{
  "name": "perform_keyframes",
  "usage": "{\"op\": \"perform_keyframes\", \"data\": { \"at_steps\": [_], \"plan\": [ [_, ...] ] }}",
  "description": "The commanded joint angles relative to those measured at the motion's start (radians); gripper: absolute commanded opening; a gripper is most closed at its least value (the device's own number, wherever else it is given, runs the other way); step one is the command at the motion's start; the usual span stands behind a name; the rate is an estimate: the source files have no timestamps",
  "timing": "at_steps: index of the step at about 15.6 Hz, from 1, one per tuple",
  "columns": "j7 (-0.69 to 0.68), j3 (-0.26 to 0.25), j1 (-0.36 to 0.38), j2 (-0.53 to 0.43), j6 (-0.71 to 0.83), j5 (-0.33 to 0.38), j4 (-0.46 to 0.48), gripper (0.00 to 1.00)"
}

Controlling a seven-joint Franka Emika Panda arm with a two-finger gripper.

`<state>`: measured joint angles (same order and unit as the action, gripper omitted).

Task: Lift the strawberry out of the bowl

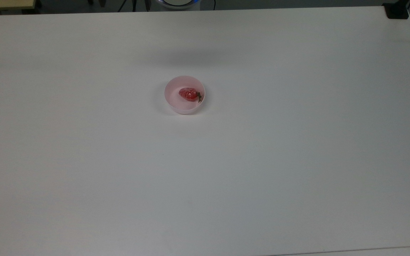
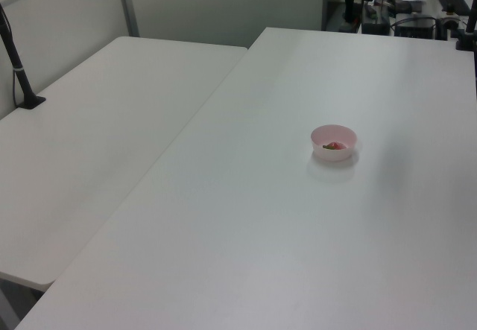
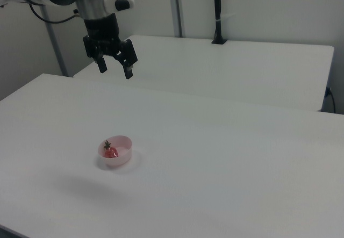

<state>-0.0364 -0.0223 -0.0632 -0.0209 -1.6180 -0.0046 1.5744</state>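
In the top view one pale pink bowl (image 1: pixel 184 94) sits near the middle of the white counter (image 1: pixel 297 160); one red strawberry (image 1: pixel 188 94) lies inside it, its green cap toward the top view's right and touching the bowl's inner wall; a soft shadow falls on the counter above the bowl.

In the left view the same single bowl (image 2: pixel 333 141) stands on the counter (image 2: pixel 261 233) toward the left view's right, with the one strawberry (image 2: pixel 335 146) low inside it; a second white table (image 2: pixel 97 136) adjoins the counter on the left view's left, with one black post (image 2: pixel 16 62) clamped at its far edge.

In the right view the arm's gripper (image 3: pixel 115 70) hangs in the air with its two black fingers (image 3: pixel 128 67) spread wide and holding nothing; the bowl (image 3: pixel 115 151) rests on the counter (image 3: pixel 226 163) well below the fingers, about straight beneath them in the picture, apart from them; the one strawberry (image 3: pixel 110 151) lies in the bowl against the wall on the right view's left, cap upward; a second table (image 3: pixel 242 71) stands behind the fingers.
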Motion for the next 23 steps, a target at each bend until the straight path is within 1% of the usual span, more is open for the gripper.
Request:
{"op": "perform_keyframes", "data": {
  "at_steps": [1, 10, 13, 15, 17, 18, 20, 21, 23],
  "plan": [
    [-0.016, -0.018, 0.020, -0.005, -0.011, 0.015, 0.010, 1.00],
    [-0.019, -0.018, 0.020, -0.005, -0.010, 0.015, 0.012, 1.00],
    [-0.045, -0.018, 0.020, -0.005, -0.005, 0.002, 0.016, 1.00],
    [-0.202, -0.016, 0.020, -0.001, -0.006, 0.000, 0.030, 1.00],
    [-0.313, -0.013, 0.014, -0.001, -0.006, -0.001, 0.064, 1.00],
    [-0.414, -0.014, 0.013, 0.004, -0.013, -0.006, 0.085, 1.00],
    [-0.541, -0.013, 0.017, 0.039, -0.017, -0.018, 0.093, 1.00],
    [-0.594, -0.008, 0.020, 0.058, -0.019, -0.029, 0.105, 1.00],
    [-0.625, 0.008, 0.037, 0.094, -0.040, -0.067, 0.130, 1.00]
  ]
}}
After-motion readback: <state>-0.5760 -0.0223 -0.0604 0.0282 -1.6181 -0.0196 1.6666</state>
